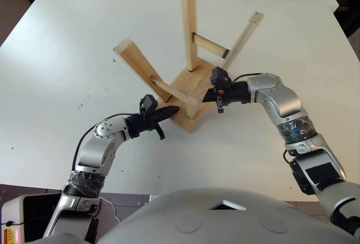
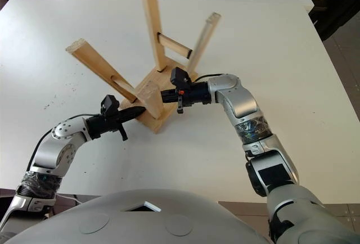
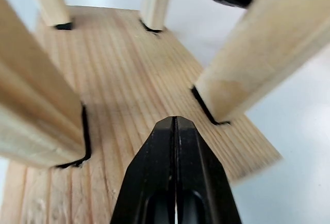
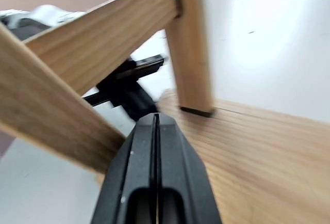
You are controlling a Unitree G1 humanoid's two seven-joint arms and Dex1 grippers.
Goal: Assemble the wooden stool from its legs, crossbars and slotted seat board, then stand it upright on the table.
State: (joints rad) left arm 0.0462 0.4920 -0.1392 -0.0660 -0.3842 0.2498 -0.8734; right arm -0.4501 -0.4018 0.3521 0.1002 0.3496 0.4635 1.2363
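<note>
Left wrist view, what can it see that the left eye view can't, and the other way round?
Left wrist view: up close, the dark slot gaps around the feet of the legs, and the grain of the seat board.
Left eye view: the whole upside-down stool on the white table, legs pointing up, a crossbar joining two of them, and the right gripper at the board's other side.
Both: the seat board, the legs, and the left gripper, shut, its tip by the board.
</note>
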